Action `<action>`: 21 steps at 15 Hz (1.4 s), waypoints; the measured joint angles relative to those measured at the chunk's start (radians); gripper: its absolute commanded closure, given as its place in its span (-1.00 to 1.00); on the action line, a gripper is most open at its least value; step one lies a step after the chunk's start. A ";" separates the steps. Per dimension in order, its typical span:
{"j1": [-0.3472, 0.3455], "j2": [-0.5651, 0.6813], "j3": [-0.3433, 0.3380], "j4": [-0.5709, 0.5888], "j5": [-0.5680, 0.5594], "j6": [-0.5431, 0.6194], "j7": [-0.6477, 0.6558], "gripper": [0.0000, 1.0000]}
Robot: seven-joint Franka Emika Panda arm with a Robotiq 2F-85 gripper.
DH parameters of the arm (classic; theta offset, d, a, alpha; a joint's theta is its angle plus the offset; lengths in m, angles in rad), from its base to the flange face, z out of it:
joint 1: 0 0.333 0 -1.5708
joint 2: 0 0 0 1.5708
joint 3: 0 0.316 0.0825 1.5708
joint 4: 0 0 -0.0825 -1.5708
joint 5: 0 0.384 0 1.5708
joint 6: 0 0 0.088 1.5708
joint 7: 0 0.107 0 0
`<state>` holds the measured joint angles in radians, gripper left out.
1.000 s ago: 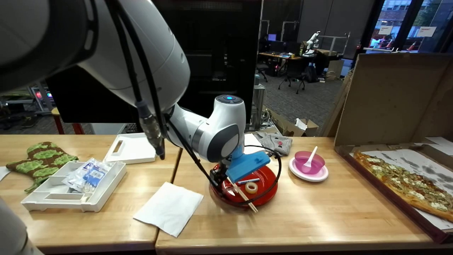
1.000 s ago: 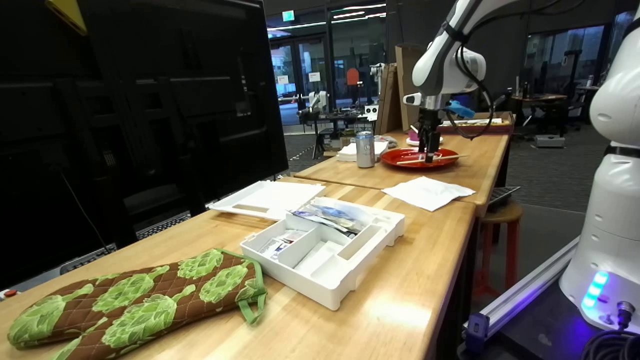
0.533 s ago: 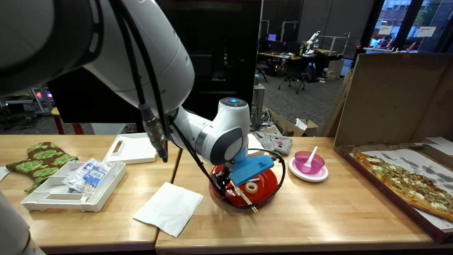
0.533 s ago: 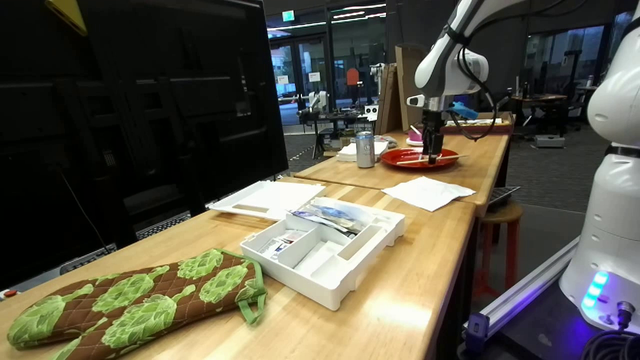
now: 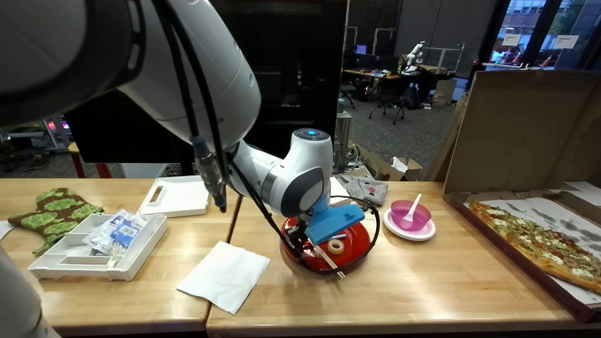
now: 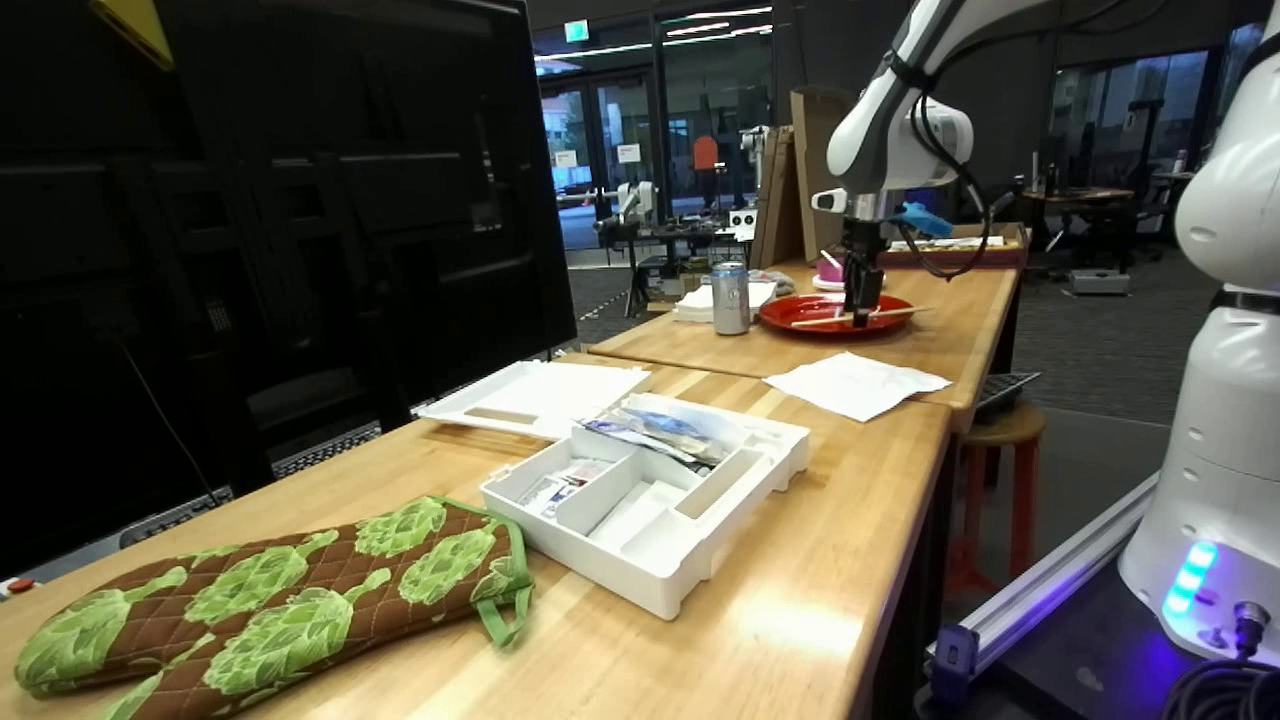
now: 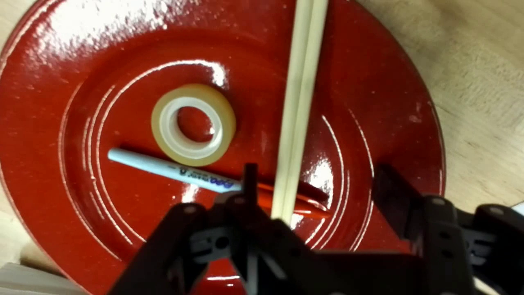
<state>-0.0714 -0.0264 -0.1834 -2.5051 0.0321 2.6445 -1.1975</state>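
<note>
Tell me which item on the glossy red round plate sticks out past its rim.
The thin, pale wooden chopsticks overhang it; the light blue marker and yellowish ring-shaped tape roll lie inside.

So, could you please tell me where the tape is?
In the wrist view, the tape lies on the red plate, left of the chopsticks, beside the marker.

Rounded white arm (image 5: 235, 108), black cables (image 5: 192, 56), blue light (image 5: 312, 133), black pincer (image 7: 316, 178)
</note>
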 measured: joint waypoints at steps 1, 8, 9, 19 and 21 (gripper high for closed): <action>0.000 0.000 0.000 0.003 0.000 0.000 0.001 0.37; -0.003 0.003 0.000 0.017 0.000 0.000 0.005 1.00; -0.004 0.004 0.000 0.019 0.000 0.000 0.005 1.00; -0.005 0.006 0.000 0.021 -0.003 0.001 0.006 0.13; -0.005 0.006 0.000 0.022 -0.006 0.001 0.006 -0.14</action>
<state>-0.0768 -0.0202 -0.1834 -2.4829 0.0259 2.6459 -1.1920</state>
